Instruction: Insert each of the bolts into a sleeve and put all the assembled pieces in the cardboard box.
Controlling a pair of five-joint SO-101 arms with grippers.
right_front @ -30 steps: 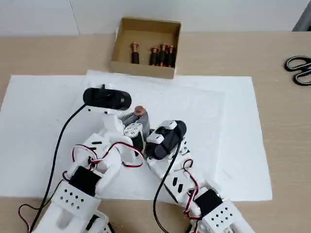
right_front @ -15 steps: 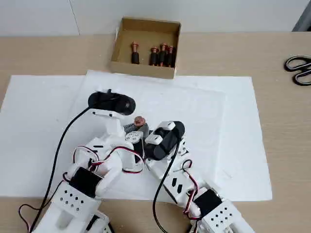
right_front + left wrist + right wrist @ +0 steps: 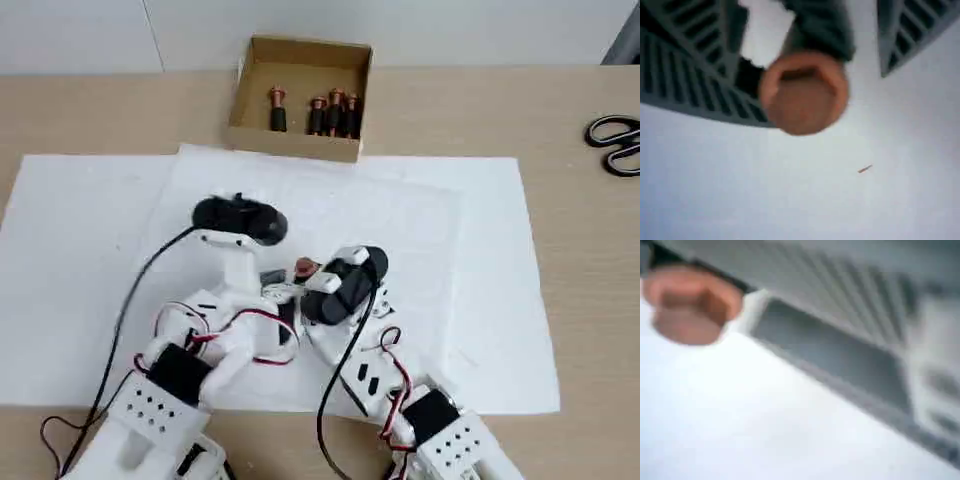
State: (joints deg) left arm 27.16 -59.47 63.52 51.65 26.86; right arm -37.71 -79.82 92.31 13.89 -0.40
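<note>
Copper bolt (image 3: pixel 802 92) in dark sleeve (image 3: pixel 826 35), clamped in the right claw.

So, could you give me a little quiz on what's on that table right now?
1. How many assembled pieces lie in the box? A) two B) four C) six
2. True or false: the scissors lie on the white sheet.
3. Where is the one bolt outside the box?

Key: 1. B. 2. False: they lie on the bare table, off the sheet. 3. Between the left arm and the right arm, over the sheet.
</note>
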